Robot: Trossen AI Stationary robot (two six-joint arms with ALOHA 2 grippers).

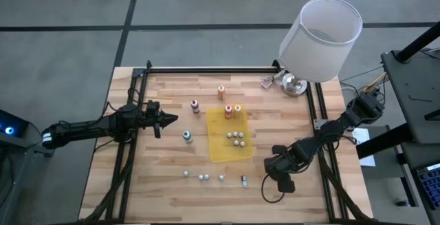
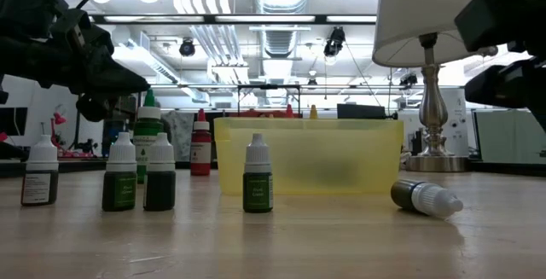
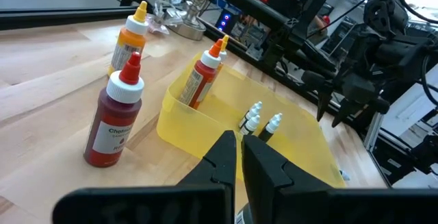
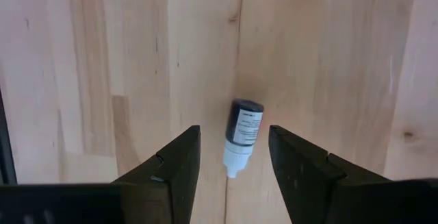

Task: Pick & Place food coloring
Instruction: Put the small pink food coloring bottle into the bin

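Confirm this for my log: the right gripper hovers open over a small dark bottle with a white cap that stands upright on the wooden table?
Not quite. The small dark bottle with a white cap lies on its side on the wooden table, as the right wrist view shows. The right gripper does hover open over it.

A yellow tray [image 1: 221,153] lay near the middle of the wooden table [image 1: 165,184]. Inside it, two orange-capped bottles [image 1: 232,111] stood at the far end and five small white-capped bottles [image 1: 237,138] clustered nearer the middle. An orange bottle [image 1: 221,91] stood beyond the tray, and a dark red bottle and a teal bottle [image 1: 187,137] stood just to its left. Four small bottles [image 1: 203,177] formed a row along the near side, with one toppled bottle [image 1: 244,181] at the row's right. The left gripper [image 1: 169,120] pointed toward the tray, its fingers together. The right gripper [image 1: 283,184] hovered near the toppled bottle. A white-shaded lamp [image 1: 320,29] stood at the far right corner.
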